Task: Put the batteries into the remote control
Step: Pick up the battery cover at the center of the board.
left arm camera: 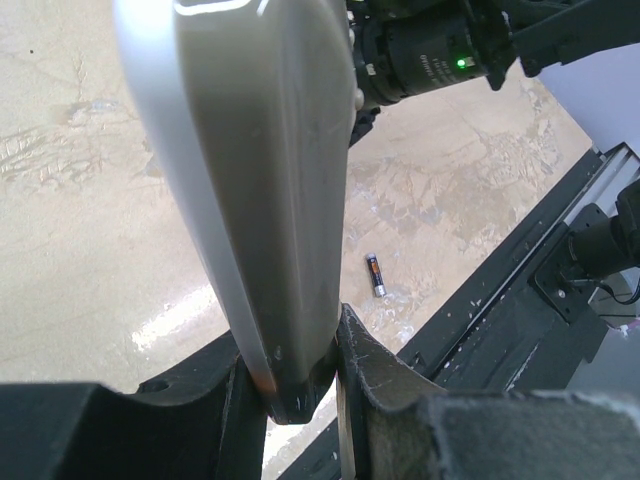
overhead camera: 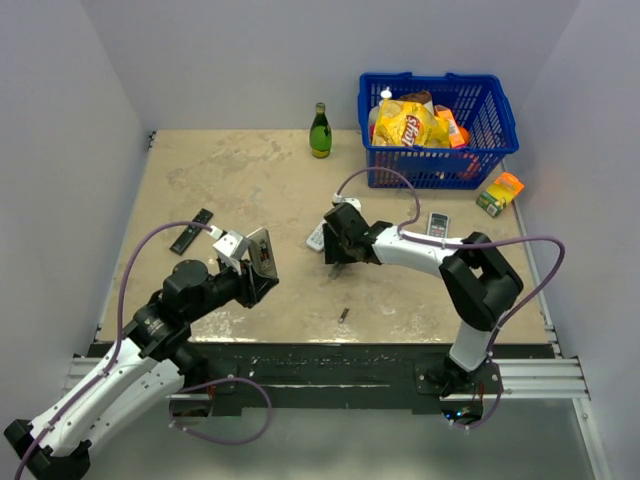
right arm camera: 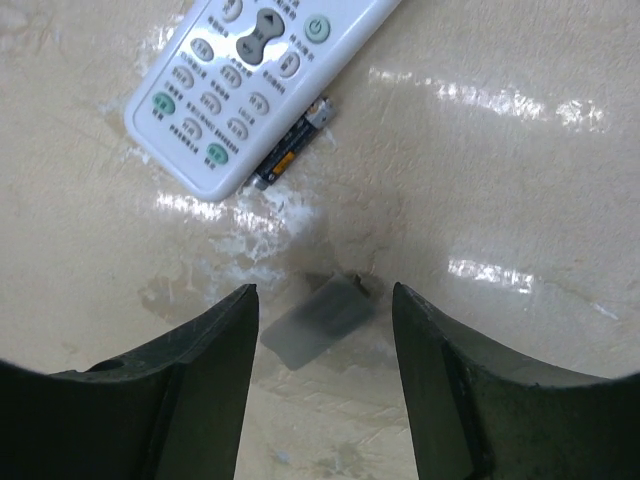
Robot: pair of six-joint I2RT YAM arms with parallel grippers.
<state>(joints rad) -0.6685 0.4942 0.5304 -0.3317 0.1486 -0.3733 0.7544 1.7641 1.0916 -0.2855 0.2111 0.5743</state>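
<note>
Hold the remote (left arm camera: 260, 180) steady in the left gripper (left arm camera: 298, 385), pinched at its lower end and tilted clear of the table (overhead camera: 200, 170), grey side to the wrist camera; judged the fetching step, so go for a battery (right arm camera: 292, 150) with the right gripper (right arm camera: 322, 300), now spread wide and low over the table, grasping nothing; reach forward past the small grey plate (right arm camera: 318, 325) lying flat beneath the fingers (possibly the battery cover, cannot tell); mind the battery's contact with the long edge of a white remote (right arm camera: 255, 80); turn the fingers across the cylinder and close on its middle, or nudge it off that edge first, to avoid landing on the buttons; otherwise take the second battery (left arm camera: 376, 275), lying alone near the front edge, well apart from both grippers and probably easier to straddle; close gently on small, round, smooth dark metal with an orange band, likely to roll or squirt out; avoid twisting the remote, a glossy grey plastic shell with rounded sides, probably slippery in the pinch; expect little friction from the tabletop, hard, mottled beige, shiny with glare; leave the thin plate alone for now, likely too flat to pinch from above.
</note>
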